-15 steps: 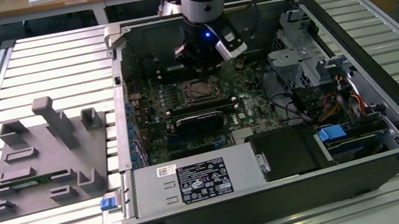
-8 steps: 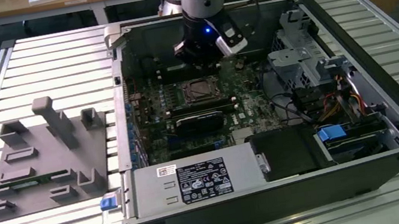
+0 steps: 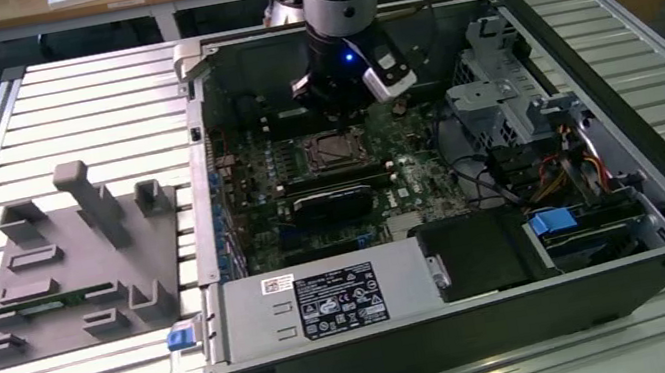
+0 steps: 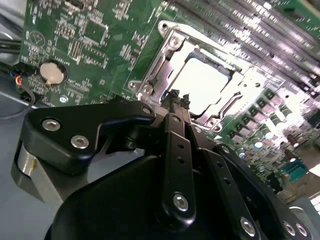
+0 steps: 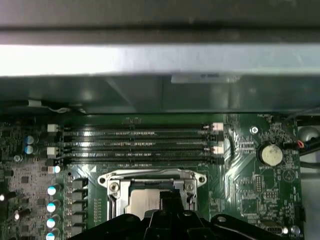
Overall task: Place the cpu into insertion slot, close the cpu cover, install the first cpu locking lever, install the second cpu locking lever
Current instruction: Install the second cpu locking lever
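The green motherboard (image 3: 266, 197) lies inside the open computer case. In its upper middle sits the insertion slot (image 3: 330, 151), a small dark square with a metal rim. In both wrist views the cpu (image 4: 205, 80) (image 5: 140, 204) rests in the slot, pale face up. The silver cpu cover (image 4: 172, 50) (image 5: 150, 179) frames it and appears to lie flat over it. My gripper (image 4: 178, 97) (image 3: 347, 111) hangs just beside the socket's far edge, its black fingers (image 4: 172, 145) pressed together and holding nothing. Its dark tips also reach into the first wrist view (image 5: 167, 200).
A grey power supply box (image 3: 325, 304) fills the case's front. A drive cage (image 3: 501, 102) and cables (image 3: 561, 174) crowd the exterior view's right. Memory slots (image 5: 140, 145) and a coin battery (image 5: 271, 154) flank the socket. A grey fixture block (image 3: 74, 260) stands on the slatted table.
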Action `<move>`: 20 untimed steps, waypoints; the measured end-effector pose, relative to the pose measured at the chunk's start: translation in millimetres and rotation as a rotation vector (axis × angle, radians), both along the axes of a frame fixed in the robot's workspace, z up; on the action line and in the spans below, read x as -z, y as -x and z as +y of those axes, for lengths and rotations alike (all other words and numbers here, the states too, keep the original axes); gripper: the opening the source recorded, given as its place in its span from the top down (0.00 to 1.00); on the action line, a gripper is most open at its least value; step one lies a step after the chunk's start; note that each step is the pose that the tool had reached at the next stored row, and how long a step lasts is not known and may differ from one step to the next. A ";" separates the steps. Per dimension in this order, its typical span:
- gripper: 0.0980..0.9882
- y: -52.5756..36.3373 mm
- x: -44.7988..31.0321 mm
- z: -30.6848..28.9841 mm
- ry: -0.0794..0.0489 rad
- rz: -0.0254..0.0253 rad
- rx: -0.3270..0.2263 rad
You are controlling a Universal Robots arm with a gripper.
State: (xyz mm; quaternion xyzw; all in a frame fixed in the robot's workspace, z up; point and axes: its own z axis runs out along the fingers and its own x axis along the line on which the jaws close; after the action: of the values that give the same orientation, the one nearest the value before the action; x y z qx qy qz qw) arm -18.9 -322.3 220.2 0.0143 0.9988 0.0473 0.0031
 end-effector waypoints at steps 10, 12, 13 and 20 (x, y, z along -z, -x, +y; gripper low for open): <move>0.99 0.0 -15.8 -2.7 0.000 -0.0001 0.000; 0.99 0.0 -18.8 -2.8 0.000 0.0000 0.000; 0.99 0.0 -18.9 -3.1 -0.001 -0.0001 0.000; 0.99 0.1 -18.9 -15.0 0.000 0.0000 0.000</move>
State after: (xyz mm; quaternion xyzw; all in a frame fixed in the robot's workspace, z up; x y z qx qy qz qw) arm -19.1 -337.3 239.1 0.0143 0.9988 0.0475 0.0031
